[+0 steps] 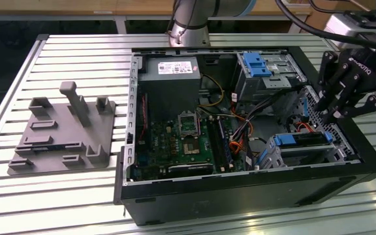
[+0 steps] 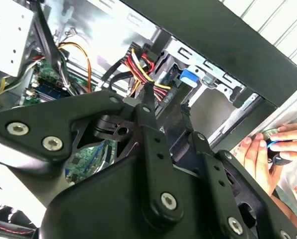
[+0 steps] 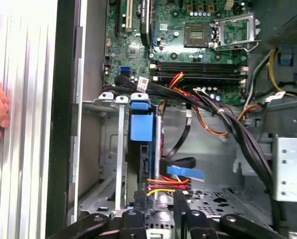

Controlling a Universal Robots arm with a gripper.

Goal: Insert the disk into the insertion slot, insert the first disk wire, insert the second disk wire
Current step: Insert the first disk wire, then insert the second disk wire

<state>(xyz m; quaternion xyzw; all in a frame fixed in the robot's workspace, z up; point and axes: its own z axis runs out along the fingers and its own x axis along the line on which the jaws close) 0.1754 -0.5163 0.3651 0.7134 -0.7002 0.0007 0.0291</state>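
Observation:
The disk, silver-grey in its blue carrier, lies in the insertion slot at the case's corner on the exterior view's right. In the first wrist view the carrier's blue edge stands in the grey metal bay. My gripper hangs just above the disk's far end. Its black fingers hover by the plug of a red, yellow and black disk wire beside the disk. A flat blue-ended wire lies loose nearby. The second wrist view has my gripper above the same coloured wire.
A taller grey cage with a blue clip stands behind the gripper. The motherboard and power supply fill the case, crossed by black cable bundles. A grey fixture lies on the slatted table. A person's hand rests outside the case wall.

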